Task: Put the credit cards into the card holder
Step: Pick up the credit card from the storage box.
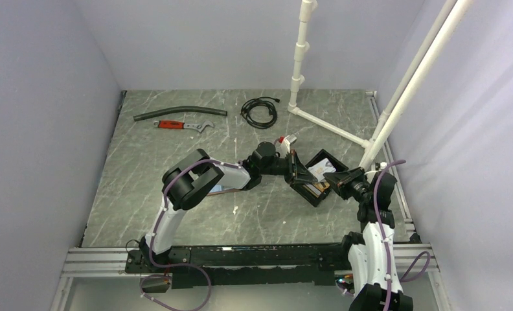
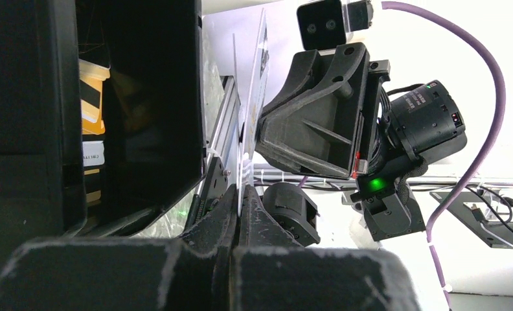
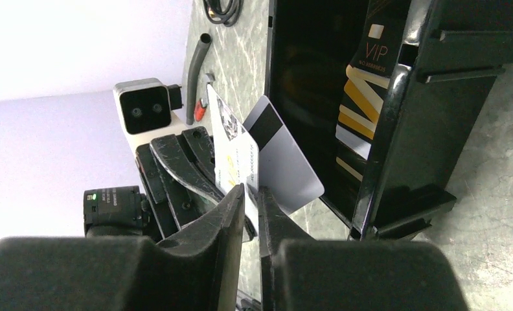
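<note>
The black card holder [image 1: 309, 188] is tipped up on the table between both grippers, and its open side [image 3: 396, 116] shows a black-and-gold VIP card [image 3: 364, 84]. Gold cards [image 2: 92, 91] stand inside it in the left wrist view. My left gripper [image 2: 244, 197] is shut on thin white credit cards [image 2: 247, 116], seen edge-on. My right gripper [image 3: 252, 191] has its jaws slightly open around the other end of the same credit cards: a white one [image 3: 234, 152] and a grey one with a black stripe [image 3: 286, 168]. Both grippers [image 1: 295, 170] [image 1: 335, 176] meet above the holder.
A red-handled wrench [image 1: 179, 125], a black hose [image 1: 176, 114] and a coiled cable [image 1: 259, 111] lie at the back. A white pipe frame [image 1: 370, 139] stands at the back right, close to the holder. A flat bluish item [image 1: 221, 189] lies partly under the left arm.
</note>
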Robot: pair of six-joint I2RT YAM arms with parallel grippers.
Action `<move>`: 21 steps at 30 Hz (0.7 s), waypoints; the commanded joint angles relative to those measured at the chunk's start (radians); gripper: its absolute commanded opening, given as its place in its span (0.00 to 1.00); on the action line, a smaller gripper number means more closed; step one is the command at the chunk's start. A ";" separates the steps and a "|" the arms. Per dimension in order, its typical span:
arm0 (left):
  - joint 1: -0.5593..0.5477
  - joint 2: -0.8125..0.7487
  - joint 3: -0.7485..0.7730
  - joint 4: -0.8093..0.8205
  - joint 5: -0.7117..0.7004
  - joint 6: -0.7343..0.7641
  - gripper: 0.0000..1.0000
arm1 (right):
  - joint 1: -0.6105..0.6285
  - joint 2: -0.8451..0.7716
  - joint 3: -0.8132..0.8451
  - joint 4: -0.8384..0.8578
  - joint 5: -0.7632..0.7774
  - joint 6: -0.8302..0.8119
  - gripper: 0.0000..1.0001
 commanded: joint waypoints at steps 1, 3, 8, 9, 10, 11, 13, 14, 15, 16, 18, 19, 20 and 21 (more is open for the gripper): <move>-0.040 0.011 0.034 0.066 0.050 -0.030 0.00 | 0.012 -0.011 0.010 0.108 -0.041 0.052 0.17; -0.042 0.011 0.027 0.090 0.051 -0.048 0.00 | 0.010 -0.010 0.008 0.118 -0.035 0.054 0.19; -0.046 0.016 0.020 0.122 0.058 -0.068 0.00 | 0.011 -0.009 -0.012 0.164 -0.041 0.080 0.36; -0.046 0.018 0.020 0.123 0.058 -0.070 0.00 | 0.011 -0.008 -0.016 0.174 -0.041 0.086 0.34; -0.048 0.022 0.021 0.129 0.059 -0.073 0.00 | 0.011 -0.007 -0.022 0.187 -0.045 0.096 0.32; -0.048 0.026 0.022 0.139 0.061 -0.079 0.00 | 0.011 -0.008 -0.032 0.213 -0.051 0.114 0.28; -0.047 0.031 0.021 0.147 0.061 -0.091 0.00 | 0.010 -0.012 -0.044 0.252 -0.053 0.141 0.06; -0.048 0.031 0.022 0.142 0.061 -0.089 0.00 | 0.011 -0.013 -0.044 0.248 -0.046 0.143 0.00; -0.047 0.030 0.023 0.132 0.056 -0.086 0.00 | 0.012 -0.014 -0.038 0.228 -0.033 0.137 0.00; -0.047 0.028 0.024 0.114 0.051 -0.082 0.00 | 0.012 -0.015 -0.030 0.202 -0.019 0.129 0.00; -0.044 0.026 0.022 0.078 0.040 -0.080 0.11 | 0.011 -0.016 -0.021 0.162 0.004 0.113 0.00; -0.042 0.024 0.021 0.063 0.033 -0.081 0.22 | 0.011 -0.015 -0.018 0.144 0.018 0.108 0.00; -0.042 0.023 0.021 0.047 0.028 -0.081 0.30 | 0.010 -0.013 -0.016 0.124 0.028 0.099 0.00; -0.039 0.020 0.020 0.032 0.022 -0.084 0.34 | 0.011 -0.012 -0.016 0.100 0.037 0.094 0.00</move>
